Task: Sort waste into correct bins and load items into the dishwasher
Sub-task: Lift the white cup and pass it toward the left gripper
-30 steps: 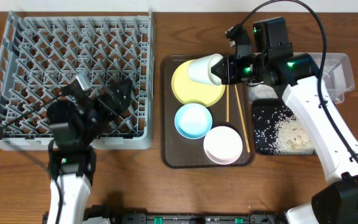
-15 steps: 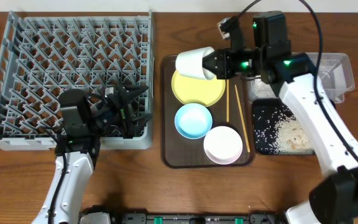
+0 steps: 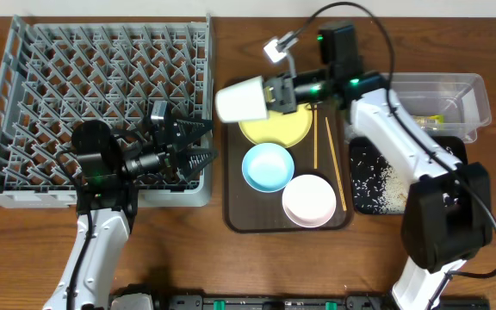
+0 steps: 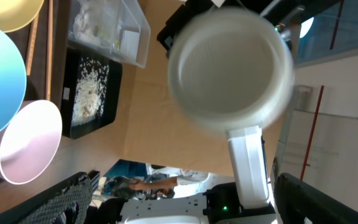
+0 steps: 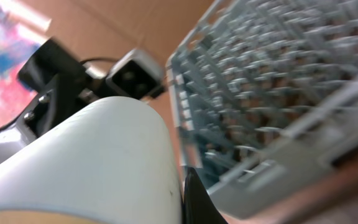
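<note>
Right now your right fingers [image 3: 275, 91] are clamped on the cup [image 3: 241, 99]. They hold it on its side in the air, over the gap between the brown tray [image 3: 231, 220] and the rack [image 3: 93, 77]. Your left fingers [image 3: 198, 159] are spread wide and empty over the rack's near right corner, pointing at the cup. My guess is a handover.

Progress: the waste looks sorted. The rice [image 3: 399, 176] is in the black tray [image 3: 360, 205] and the wrapper [image 3: 431, 121] is in the clear bin [image 3: 482, 95]. I can't confirm the tissue. The rack holds nothing I can see. Left to load: the cup, then the plate [image 3: 274, 129], blue bowl [image 3: 268, 165], white bowl [image 3: 309, 200] and chopsticks [image 3: 316, 142], all on the brown tray.

Views: only the overhead gives the whole layout. The left wrist sees the cup's round end head-on, but base or mouth is unclear. The right wrist sees just the cup's side, with the rack blurred behind it.
</note>
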Available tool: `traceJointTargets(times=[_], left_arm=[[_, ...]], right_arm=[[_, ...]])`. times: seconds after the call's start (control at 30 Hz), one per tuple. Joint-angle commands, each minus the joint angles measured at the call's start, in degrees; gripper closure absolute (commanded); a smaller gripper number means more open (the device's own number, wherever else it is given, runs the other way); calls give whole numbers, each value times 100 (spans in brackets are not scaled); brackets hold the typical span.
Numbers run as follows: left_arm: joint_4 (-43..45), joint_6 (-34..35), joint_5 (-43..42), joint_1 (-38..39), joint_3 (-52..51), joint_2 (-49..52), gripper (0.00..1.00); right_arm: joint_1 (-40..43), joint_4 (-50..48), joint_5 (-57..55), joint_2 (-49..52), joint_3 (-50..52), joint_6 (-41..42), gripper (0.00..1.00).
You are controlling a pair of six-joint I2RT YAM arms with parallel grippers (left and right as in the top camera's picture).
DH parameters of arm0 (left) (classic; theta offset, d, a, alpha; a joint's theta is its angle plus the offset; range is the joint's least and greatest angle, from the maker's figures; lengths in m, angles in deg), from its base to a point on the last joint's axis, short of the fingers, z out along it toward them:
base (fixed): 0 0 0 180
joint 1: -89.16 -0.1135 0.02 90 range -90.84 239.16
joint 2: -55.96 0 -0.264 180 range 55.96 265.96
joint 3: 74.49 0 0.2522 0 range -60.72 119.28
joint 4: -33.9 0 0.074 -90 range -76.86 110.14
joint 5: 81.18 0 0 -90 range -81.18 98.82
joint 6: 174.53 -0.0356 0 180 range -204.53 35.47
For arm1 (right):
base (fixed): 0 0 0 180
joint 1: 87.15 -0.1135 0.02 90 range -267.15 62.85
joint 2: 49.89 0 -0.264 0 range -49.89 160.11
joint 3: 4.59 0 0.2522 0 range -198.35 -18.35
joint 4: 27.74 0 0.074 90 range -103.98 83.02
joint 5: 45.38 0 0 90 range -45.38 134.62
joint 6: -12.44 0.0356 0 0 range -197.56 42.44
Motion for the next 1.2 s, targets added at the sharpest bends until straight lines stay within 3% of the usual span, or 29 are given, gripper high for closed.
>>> traceJointTargets(times=[0.0, 0.23, 1.17], left_arm=[[44, -157, -208, -24, 79, 37, 6], [46, -160, -234, -24, 79, 37, 6], [48, -442, -284, -28, 79, 37, 8]], right_arm=[[-457, -122, 431, 188, -52, 234, 99], [-887, -68, 667, 487, -52, 332, 99], [-1032, 173, 876, 485, 90, 195, 99]])
